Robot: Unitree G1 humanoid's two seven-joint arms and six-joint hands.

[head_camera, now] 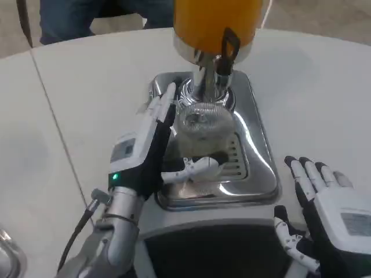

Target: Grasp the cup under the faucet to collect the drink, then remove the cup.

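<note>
A clear plastic cup [200, 124] stands on the chrome drip tray [255, 168] directly under the faucet [217, 75] of a dispenser with an orange drink tank [211, 20]. My left hand [145, 153] is at the cup's left side. Its fingers [162, 107] stretch straight along the cup wall and its thumb [194, 168] reaches across in front of the cup's base; they do not look closed on it. My right hand [327, 214] hovers above the table at the front right, fingers spread, holding nothing. I cannot make out any liquid in the cup.
The black faucet lever [230, 43] hangs above the cup. A person in jeans [75, 17] is behind the table. A shiny metal object [8, 255] sits at the bottom left corner. A seam [55, 121] runs across the white table on the left.
</note>
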